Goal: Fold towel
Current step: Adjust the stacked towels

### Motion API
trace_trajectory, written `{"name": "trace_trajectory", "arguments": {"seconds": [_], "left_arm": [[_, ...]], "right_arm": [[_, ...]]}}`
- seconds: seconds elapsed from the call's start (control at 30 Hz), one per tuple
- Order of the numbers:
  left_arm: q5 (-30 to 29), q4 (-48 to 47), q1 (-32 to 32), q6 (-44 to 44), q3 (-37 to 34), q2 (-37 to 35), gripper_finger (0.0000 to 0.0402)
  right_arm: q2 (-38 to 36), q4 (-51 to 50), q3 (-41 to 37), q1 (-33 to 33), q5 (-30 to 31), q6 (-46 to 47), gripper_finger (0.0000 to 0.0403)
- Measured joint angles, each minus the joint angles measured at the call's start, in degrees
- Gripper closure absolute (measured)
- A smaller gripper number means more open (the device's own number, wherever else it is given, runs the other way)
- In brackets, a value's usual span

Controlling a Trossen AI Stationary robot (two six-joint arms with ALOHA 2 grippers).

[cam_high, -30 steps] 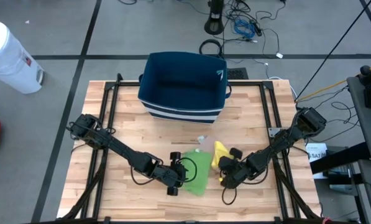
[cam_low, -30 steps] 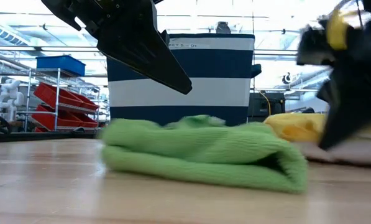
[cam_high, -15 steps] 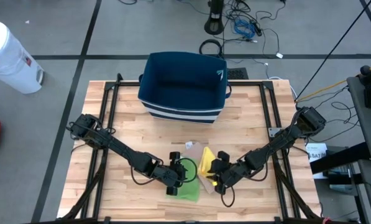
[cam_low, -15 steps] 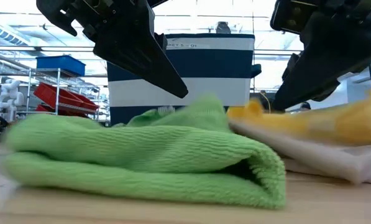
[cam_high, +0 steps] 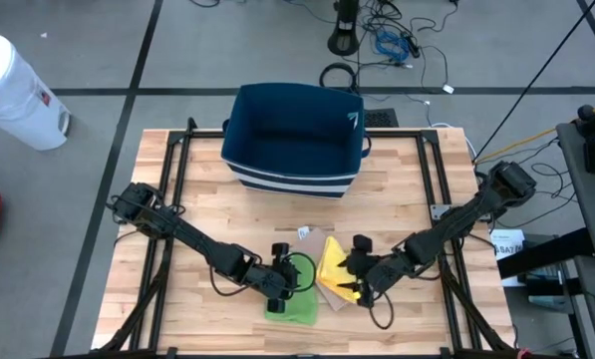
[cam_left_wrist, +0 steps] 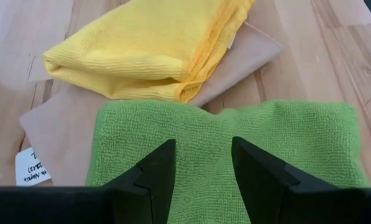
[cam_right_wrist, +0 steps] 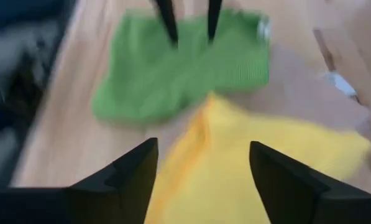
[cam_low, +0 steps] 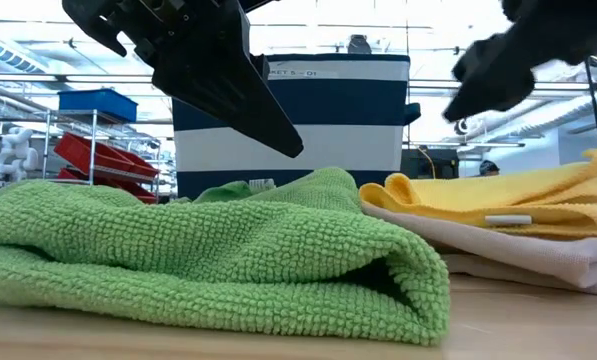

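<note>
A green towel [cam_high: 295, 307] lies folded over on the wooden table near its front edge, the fold rounded toward the right in the low view [cam_low: 418, 290]. My left gripper [cam_left_wrist: 201, 149] hovers open just above it [cam_low: 293, 148]. Beside the green towel, on its right, a folded yellow towel [cam_high: 335, 267] rests on a beige cloth [cam_left_wrist: 54, 124]. My right gripper [cam_right_wrist: 201, 155] hangs open above the yellow towel [cam_right_wrist: 235, 162], raised clear of it [cam_low: 498, 65].
A navy and white striped basket [cam_high: 295, 135] stands at the table's far middle. Black frame rails [cam_high: 177, 179] run along the table's sides. A white bin [cam_high: 13, 90] stands on the floor at the far left. Bare wood shows left of the green towel.
My right gripper has opened and risen off the cloths, rolling as it lifts. The green towel, already folded a second ago, now sits closer to the near edge. The yellow towel and beige cloth have shifted left beside it.
</note>
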Motion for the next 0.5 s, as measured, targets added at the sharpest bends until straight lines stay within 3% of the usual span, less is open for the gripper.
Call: {"name": "trace_trajectory", "arguments": {"seconds": [0.13, 0.5], "left_arm": [[0.04, 0.00, 0.28, -0.55, 0.00, 0.00, 0.0239], [0.02, 0.00, 1.51, -0.96, 0.00, 0.00, 0.0239]], "right_arm": [[-0.44, -7.91, -0.11, 1.80, -1.06, -5.62, 0.0193], [2.38, -8.05, -0.11, 0.05, -6.74, -22.35, 0.0220]]}}
